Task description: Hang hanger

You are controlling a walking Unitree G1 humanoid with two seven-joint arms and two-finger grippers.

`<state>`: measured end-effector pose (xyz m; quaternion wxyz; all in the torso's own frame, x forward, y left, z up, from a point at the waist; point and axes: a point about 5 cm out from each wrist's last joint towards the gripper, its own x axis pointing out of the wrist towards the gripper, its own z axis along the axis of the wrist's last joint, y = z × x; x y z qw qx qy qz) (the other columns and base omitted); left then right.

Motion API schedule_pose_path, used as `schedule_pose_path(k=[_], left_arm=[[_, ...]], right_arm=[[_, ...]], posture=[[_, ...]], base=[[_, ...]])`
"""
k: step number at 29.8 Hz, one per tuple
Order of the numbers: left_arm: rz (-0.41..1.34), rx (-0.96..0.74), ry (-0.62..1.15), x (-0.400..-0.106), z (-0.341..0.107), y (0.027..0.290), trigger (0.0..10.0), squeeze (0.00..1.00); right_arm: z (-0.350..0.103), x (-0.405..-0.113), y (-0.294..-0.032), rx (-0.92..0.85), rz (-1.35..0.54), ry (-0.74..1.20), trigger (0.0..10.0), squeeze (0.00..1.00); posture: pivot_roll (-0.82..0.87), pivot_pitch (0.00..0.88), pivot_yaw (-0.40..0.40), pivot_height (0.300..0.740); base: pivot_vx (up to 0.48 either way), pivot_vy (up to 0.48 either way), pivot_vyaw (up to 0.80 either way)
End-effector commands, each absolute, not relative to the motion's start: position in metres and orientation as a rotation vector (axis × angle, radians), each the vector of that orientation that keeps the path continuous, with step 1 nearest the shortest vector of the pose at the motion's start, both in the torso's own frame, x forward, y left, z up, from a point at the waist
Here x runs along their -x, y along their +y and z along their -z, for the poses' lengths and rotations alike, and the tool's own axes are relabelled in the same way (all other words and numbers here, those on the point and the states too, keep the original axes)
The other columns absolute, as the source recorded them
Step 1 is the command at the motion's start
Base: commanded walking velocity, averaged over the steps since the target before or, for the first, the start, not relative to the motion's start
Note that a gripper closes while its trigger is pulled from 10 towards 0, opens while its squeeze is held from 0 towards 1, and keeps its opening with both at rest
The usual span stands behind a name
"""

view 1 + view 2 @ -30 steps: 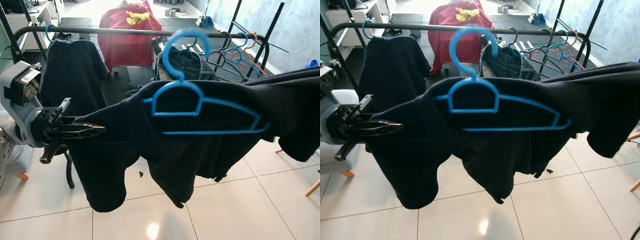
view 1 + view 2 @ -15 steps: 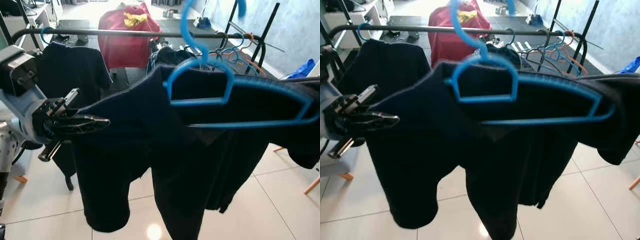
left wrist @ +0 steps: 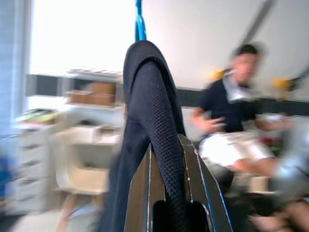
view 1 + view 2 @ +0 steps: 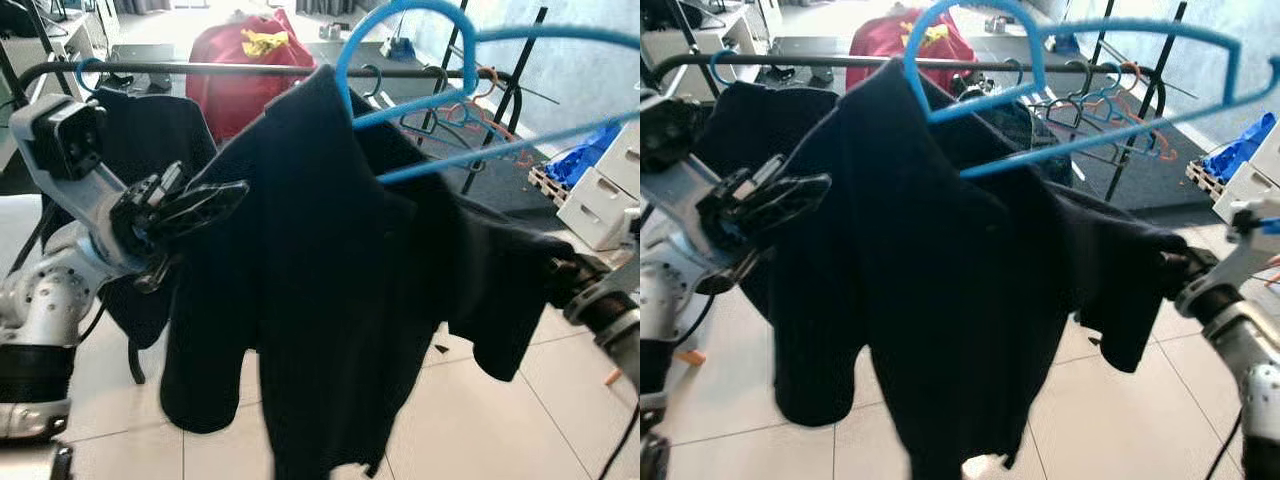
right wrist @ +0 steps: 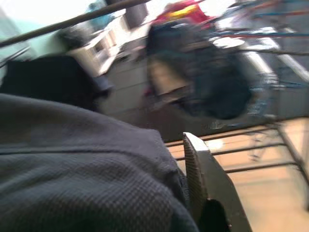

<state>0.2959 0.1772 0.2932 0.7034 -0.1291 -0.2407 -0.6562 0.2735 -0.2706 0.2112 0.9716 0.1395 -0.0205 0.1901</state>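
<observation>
Black shirt (image 4: 330, 300) on blue hanger (image 4: 480, 95): our left gripper (image 4: 205, 203) and right gripper (image 4: 560, 275) each pinch a sleeve, spreading it toward the rail (image 4: 250, 69).

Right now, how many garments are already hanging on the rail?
2 that I can make out: a black shirt at the rail's left end and a dark plaid garment near the middle. The held shirt may hide others.
</observation>
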Motion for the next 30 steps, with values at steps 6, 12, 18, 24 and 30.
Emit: schedule_pose_path(k=[6, 12, 18, 24, 30], left_arm=[[1.36, 0.011, -0.341, -0.308, -0.267, 0.176, 10.0, 0.0], [1.344, -0.126, -0.28, -0.309, -0.266, 0.185, 10.0, 0.0], [1.4, -0.212, -0.252, -0.304, -0.274, 0.188, 10.0, 0.0], [1.48, -0.248, -0.228, -0.296, -0.274, 0.183, 10.0, 0.0], [1.682, -0.339, -0.24, -0.279, -0.281, 0.16, 10.0, 0.0]], right_arm=[[-0.186, -0.224, -0.242, -0.05, -0.782, 0.188, 10.0, 1.0], [-0.196, -0.202, -0.249, -0.059, -0.882, 0.226, 10.0, 1.0], [-0.237, -0.203, -0.271, -0.049, -0.822, 0.041, 10.0, 1.0], [-0.274, -0.2, -0.281, -0.057, -0.81, -0.158, 10.0, 1.0], [-0.282, -0.193, -0.278, 0.014, -0.888, -0.17, 10.0, 0.0]], posture=[[-0.08, 0.1, -0.055, 0.74], [-0.08, 0.104, -0.052, 0.74], [-0.07, 0.106, -0.047, 0.74], [-0.08, 0.105, -0.047, 0.74], [-0.08, 0.103, -0.044, 0.74]], base=[[0.0, 0.0, 0.0], [0.0, 0.0, 0.0], [0.0, 0.0, 0.0], [0.0, 0.0, 0.0], [0.0, 0.0, 0.0]])
